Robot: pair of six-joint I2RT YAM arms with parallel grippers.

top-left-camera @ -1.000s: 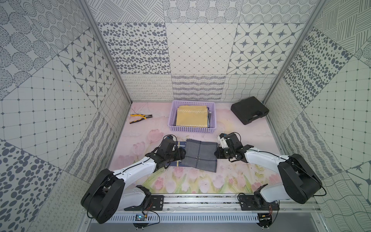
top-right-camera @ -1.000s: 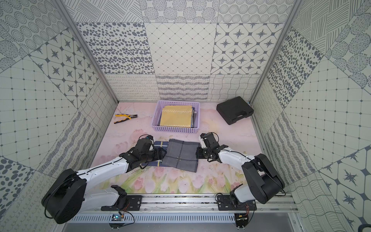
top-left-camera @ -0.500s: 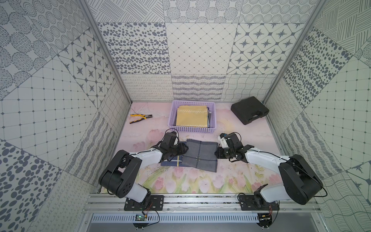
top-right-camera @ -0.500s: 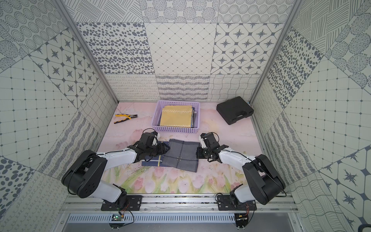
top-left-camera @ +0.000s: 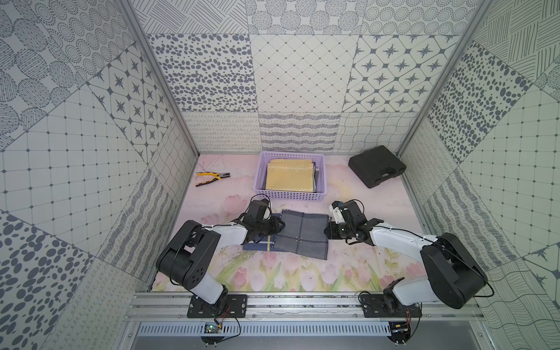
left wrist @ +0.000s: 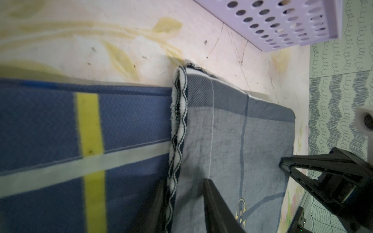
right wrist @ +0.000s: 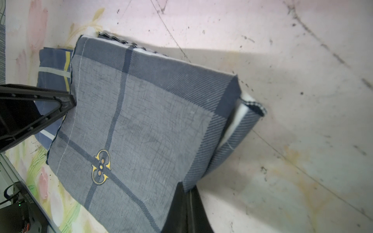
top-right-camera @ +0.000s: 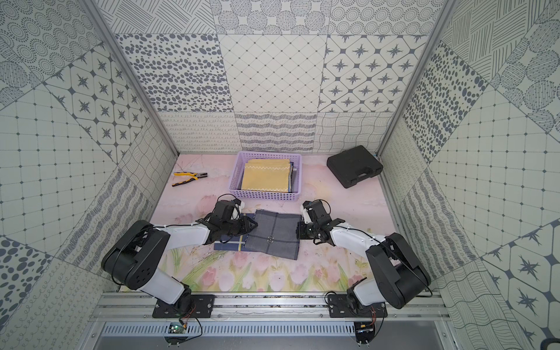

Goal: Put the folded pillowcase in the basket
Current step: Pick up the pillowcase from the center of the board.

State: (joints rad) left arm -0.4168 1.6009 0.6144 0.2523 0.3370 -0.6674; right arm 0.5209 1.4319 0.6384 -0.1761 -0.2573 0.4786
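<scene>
The folded pillowcase (top-left-camera: 303, 236), grey plaid with a small gold emblem, lies flat on the table in front of the lilac basket (top-left-camera: 291, 197). Its left part overlaps a blue cloth with a yellow stripe (top-left-camera: 257, 245). My left gripper (left wrist: 182, 181) points down at the pillowcase's left hem. One finger rests on the blue cloth and the other on the grey top, with a gap still between them. My right gripper (right wrist: 187, 189) is shut on the pillowcase's right edge, and a fold of fabric runs into its fingers. In both top views the grippers (top-left-camera: 280, 225) (top-right-camera: 298, 231) flank the pillowcase.
The basket (top-right-camera: 263, 197) holds a folded yellow cloth (top-left-camera: 289, 178) over darker ones. A black hard case (top-left-camera: 377, 166) lies at the back right. Yellow-handled pliers (top-left-camera: 212, 178) lie at the back left. Patterned walls close in three sides.
My left gripper's jaws have narrowed around the pillowcase's left hem, and the left arm has folded up and drawn its elbow in. The right arm and the pillowcase have not moved.
</scene>
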